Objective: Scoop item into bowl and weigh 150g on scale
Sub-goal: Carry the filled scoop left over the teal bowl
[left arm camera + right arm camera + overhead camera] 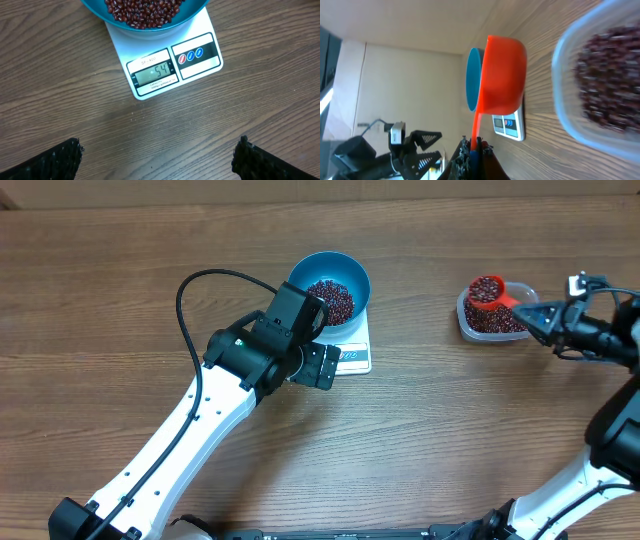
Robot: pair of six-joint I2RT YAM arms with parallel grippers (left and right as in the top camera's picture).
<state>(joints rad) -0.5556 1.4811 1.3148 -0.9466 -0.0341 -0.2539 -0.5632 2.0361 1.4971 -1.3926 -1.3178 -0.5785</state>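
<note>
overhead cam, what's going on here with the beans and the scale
The right gripper is shut on the handle of a red scoop heaped with beans, holding it above the clear tub on the right side of the table. The blue bowl sits on the scale with a layer of beans in it. The display reads 54, well short of the target. The left gripper is open and empty, hovering in front of the scale.

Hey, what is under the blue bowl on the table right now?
The white scale sits under the blue bowl. Only its front edge shows, with the display reading 54. The weighing platform directly beneath the bowl is covered.
</note>
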